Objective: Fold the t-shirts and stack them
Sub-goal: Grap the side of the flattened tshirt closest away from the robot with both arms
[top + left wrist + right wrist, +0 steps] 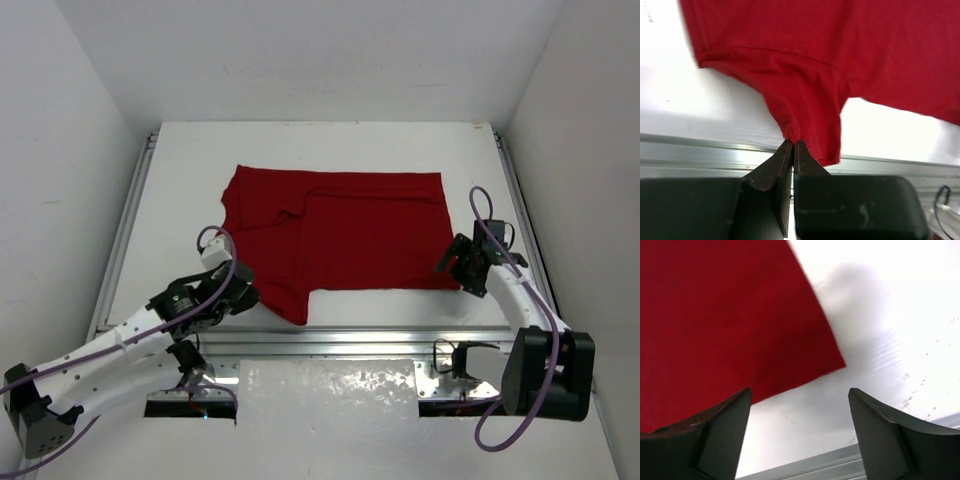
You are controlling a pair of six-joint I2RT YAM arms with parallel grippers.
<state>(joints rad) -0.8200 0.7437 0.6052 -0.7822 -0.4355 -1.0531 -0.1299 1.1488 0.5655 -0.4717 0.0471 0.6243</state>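
The dark red t-shirt (340, 235) lies partly folded on the white table (330, 150), one sleeve hanging toward the near left. My left gripper (243, 297) is shut on the shirt's near-left edge; in the left wrist view its fingertips (792, 145) pinch a bunched bit of the red cloth (805, 75). My right gripper (455, 262) is open and empty just off the shirt's near-right corner; in the right wrist view it (800, 395) hangs over bare table with the shirt's corner (832, 362) ahead of it.
An aluminium rail (350, 340) runs along the table's near edge, with a metal plate (330, 385) below it. White walls enclose the table on the left, back and right. Purple cables loop off both arms.
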